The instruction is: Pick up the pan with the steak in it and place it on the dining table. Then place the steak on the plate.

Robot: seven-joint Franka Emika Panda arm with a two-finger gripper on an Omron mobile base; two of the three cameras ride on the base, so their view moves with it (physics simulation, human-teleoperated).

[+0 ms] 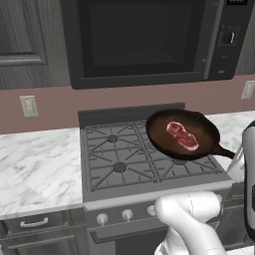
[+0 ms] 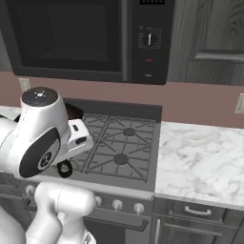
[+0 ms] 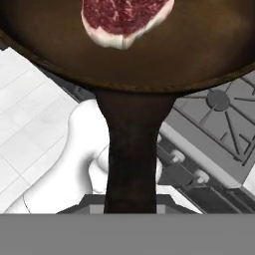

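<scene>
Left base view: we see the pan (image 1: 182, 134) lifted clear above the stove's (image 1: 144, 159) right burners, steak (image 1: 182, 135) in it, handle running right and toward us.

Right base view: the arm hides most of it; a dark pan edge peeks behind.

Hand view: gripper pinched on the pan handle (image 3: 130, 154), whose long axis runs straight away from us, steak (image 3: 124, 20) beyond.
</scene>
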